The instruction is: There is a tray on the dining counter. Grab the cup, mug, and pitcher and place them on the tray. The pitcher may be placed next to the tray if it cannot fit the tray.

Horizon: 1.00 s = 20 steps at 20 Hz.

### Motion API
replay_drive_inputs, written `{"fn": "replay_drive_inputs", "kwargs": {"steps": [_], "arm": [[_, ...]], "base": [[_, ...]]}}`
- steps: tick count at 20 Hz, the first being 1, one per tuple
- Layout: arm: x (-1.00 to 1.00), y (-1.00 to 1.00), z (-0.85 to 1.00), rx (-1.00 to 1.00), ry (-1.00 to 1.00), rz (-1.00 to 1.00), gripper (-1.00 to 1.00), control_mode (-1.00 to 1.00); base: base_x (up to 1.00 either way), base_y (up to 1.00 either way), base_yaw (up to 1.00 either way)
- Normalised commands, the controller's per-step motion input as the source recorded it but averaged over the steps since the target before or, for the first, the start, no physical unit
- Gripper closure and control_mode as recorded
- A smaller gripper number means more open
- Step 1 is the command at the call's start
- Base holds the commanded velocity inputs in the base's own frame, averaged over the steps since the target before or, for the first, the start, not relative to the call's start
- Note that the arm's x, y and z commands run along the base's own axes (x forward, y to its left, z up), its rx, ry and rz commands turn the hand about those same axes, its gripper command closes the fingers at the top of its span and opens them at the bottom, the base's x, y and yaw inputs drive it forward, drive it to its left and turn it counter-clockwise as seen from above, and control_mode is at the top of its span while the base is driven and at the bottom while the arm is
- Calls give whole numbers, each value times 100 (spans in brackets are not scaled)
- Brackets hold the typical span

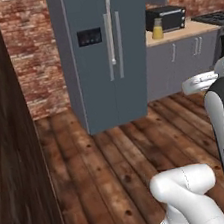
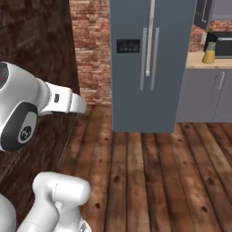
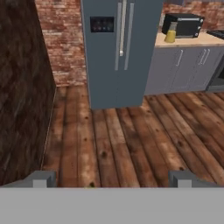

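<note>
Early stage of the tray-loading task, robot standing on the open floor. The gripper [image 3: 111, 178] hangs empty over the planks, its two small grey fingertips [image 3: 42, 178] spread wide apart with nothing between them. Of the task's things, only the clear glass conical pitcher of orange-yellow juice [image 1: 157, 29] can be seen: it stands far off on the pale wood top of the grey-cabinet counter [image 1: 183, 32], just beside a boxy black toaster oven [image 1: 167, 17], against the red brick wall [image 1: 33, 54]. By the look of it, nothing has yet been collected, and all three placements seem to remain. Between robot and pitcher lies a floor of worn, knotted brown wooden boards [image 1: 117, 169], matt and streaked. A tall slate-blue double-door refrigerator [image 1: 103, 49] with slim metallic bar handles and a dark dispenser panel rises smooth and flat-faced. At the robot's left stands a dark, rough-grained wooden panel [image 1: 10, 148].
</note>
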Motion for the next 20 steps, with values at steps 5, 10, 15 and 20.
{"fn": "replay_drive_inputs", "kwargs": {"steps": [5,10,15,20], "arm": [[0,0,0,0,0,0,-100,100],[0,0,0,0,0,0,-100,100],[0,0,0,0,0,0,-100,100],[0,0,0,0,0,0,-100,100]], "base": [[100,14,-8],[100,2,-7],[100,0,-6],[100,-3,0]]}}
